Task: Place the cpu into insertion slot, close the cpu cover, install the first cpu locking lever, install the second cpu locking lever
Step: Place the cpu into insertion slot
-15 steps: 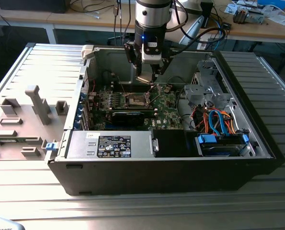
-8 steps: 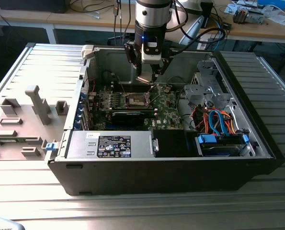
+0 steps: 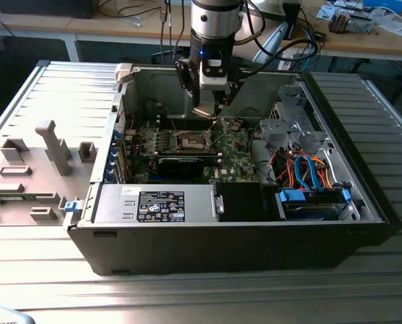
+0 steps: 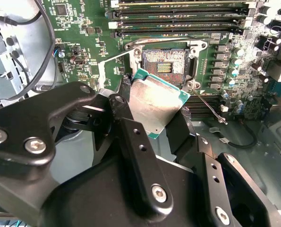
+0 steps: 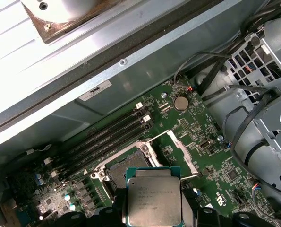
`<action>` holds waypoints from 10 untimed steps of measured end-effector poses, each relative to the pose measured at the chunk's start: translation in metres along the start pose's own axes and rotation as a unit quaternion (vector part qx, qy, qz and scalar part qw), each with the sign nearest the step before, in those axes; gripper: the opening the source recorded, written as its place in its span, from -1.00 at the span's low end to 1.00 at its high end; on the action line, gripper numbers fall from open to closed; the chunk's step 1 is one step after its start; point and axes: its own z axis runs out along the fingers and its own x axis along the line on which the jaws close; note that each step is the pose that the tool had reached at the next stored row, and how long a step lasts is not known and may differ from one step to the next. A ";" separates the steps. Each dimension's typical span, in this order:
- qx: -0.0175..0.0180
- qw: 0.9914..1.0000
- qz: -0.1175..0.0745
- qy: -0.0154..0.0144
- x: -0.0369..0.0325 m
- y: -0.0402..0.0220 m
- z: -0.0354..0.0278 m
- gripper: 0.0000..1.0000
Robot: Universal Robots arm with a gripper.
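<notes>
Near the insertion slot (image 4: 166, 61), a silver-topped, green-edged cpu (image 4: 154, 101) tight between the jaws.

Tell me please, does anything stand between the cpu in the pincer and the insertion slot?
Nothing visible does. The pincer holds the cpu over the board, and the insertion slot lies uncovered beyond the chip's edge, its contact field open in the second wrist view.

Lighting's pretty uneven here. In the exterior view the ribbed grey metal table (image 3: 45, 88) looks washed out pale toward the exterior view's left, while the open black computer case (image 3: 187, 250) sits shadowy inside. In the first wrist view a ribbed metal sheet (image 5: 12, 42) blows out white. In the second wrist view the flat square silver-grey cpu (image 4: 154, 101) catches a soft glare patch.
</notes>
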 end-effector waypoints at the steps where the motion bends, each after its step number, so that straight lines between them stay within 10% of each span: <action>1: 0.000 1.000 0.000 0.000 0.0000 0.0000 0.0000 0.09; 10: 0.000 1.000 0.006 0.000 0.0000 0.0000 0.0000 0.09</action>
